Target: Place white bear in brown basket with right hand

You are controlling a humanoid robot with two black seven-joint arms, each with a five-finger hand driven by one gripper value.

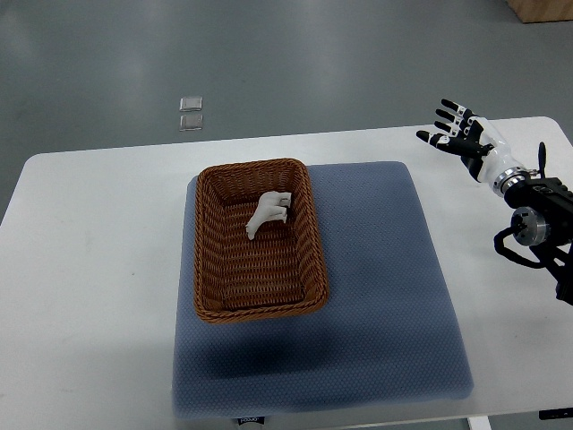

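Our right hand (458,134) hangs w/ fingers spread, empty, over the white table (89,269) nr its far-right edge, well apart from the woven brown basket (215,260) on a grey-blue pad (385,296). White bear (268,213) lies inside the basket, far half.

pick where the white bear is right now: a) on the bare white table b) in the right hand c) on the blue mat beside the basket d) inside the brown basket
d: the white bear lies inside the brown basket, in its far half, while the right hand is off near the table's right edge, fingers spread and holding nothing.
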